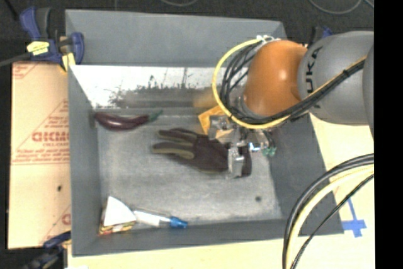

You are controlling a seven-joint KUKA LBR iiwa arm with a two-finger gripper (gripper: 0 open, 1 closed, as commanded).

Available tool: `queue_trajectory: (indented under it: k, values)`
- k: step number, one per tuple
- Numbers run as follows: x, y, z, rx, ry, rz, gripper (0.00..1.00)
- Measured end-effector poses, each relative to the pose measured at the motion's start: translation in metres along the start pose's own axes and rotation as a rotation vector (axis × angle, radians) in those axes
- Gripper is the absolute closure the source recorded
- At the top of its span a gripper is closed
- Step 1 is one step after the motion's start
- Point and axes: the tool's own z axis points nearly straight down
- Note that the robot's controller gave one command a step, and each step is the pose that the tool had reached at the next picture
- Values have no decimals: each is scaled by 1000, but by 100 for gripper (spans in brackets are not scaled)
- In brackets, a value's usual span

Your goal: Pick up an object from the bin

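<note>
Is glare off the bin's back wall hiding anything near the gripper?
Camera view: glare whitens the back wall, with dark streaks mirrored along its foot, away from the gripper. Camera view: the dark glove, its right end at the gripper, stands out against the grey floor; the aubergine lies just below the glare and reads plainly.

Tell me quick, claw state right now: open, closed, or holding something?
Claw: cannot be told; it sits at the cuff end of the dark glove.
</note>
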Motion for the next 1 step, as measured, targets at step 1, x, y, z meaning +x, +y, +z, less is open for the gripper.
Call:
queue_trajectory:
  k: [1]
  values:
    - [4, -1, 30, -1, -5, 170, 0]
